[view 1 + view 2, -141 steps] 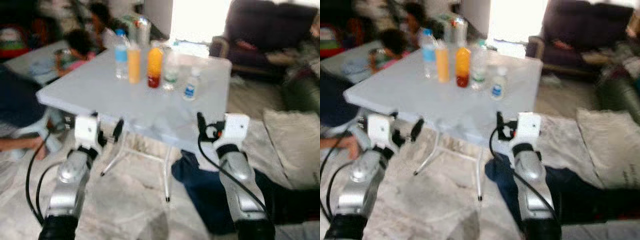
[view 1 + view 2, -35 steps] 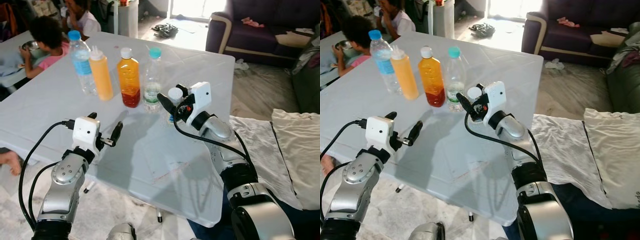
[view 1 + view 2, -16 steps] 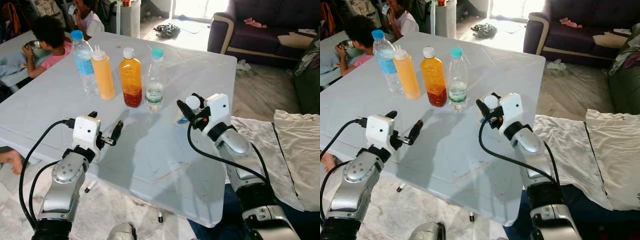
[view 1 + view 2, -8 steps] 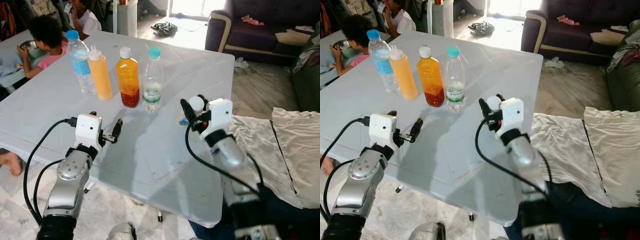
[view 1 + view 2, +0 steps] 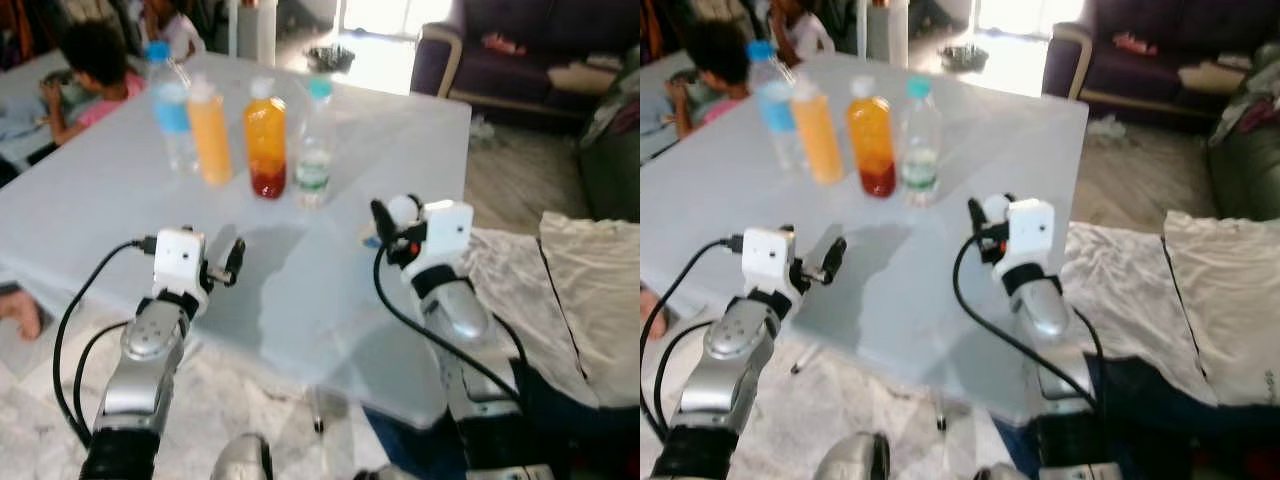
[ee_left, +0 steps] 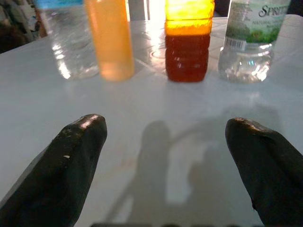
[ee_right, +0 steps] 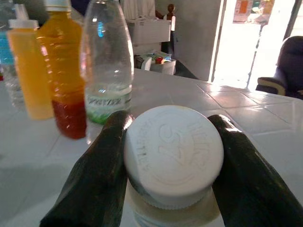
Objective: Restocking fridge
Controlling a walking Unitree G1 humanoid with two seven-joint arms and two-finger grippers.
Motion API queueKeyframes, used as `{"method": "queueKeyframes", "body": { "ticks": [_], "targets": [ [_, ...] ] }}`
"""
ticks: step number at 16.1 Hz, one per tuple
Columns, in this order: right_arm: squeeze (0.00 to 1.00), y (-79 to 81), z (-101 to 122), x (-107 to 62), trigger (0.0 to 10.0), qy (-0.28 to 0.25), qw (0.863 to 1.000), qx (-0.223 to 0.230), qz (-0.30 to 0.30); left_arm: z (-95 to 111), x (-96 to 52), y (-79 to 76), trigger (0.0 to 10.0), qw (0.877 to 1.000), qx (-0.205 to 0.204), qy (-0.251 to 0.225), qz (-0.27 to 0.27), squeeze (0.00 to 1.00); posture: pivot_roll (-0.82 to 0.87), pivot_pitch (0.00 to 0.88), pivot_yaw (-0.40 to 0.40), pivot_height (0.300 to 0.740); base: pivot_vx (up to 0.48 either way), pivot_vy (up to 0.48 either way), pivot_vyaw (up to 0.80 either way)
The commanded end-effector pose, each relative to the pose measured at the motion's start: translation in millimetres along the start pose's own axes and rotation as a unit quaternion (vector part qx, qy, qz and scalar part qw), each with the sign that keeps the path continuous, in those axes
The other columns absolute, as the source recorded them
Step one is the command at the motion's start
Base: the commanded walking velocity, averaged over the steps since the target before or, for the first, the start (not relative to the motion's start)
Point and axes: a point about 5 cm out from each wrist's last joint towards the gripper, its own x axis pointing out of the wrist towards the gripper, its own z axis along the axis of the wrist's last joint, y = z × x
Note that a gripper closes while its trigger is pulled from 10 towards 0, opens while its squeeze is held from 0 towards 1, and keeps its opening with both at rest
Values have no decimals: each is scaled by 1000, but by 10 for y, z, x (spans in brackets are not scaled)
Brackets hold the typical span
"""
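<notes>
The right gripper has come back from the row of bottles with its jaws clamped on either side of the white cap of a small clear plastic bottle, now lifted off the white table. That puts one drink in hand for the fridge. The left gripper still hovers with jaws wide apart, the four remaining bottles standing ahead of them.
</notes>
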Motion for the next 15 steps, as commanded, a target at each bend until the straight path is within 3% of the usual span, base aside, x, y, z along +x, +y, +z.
{"method": "queueKeyframes", "body": {
  "ticks": [1, 3, 7, 15],
  "targets": [
    [0, -47, -119, -44, 10000, 35, 999, 3, -19, -48, -26, 27, 10000, 1000, 0, 9, 7, 0, 114, 0, -20, 740, -356, 0, 0],
    [0, -98, -123, -56, 10000, 38, 999, -6, -38, -53, -33, 67, 10000, 1000, 2, 10, 13, 0, 115, 0, -21, 740, -345, 0, 0],
    [0, -31, -94, -47, 10000, 27, 999, 4, -20, -38, -2, 86, 10000, 1000, 5, 9, 14, 0, 116, 0, -15, 740, -332, 0, 0],
    [0, 35, -27, 63, 10000, 5, 1000, -6, 3, -11, 51, 163, 10000, 999, 20, 1, 33, 0, 137, 0, -14, 740, -306, 0, 791]
  ]
}}
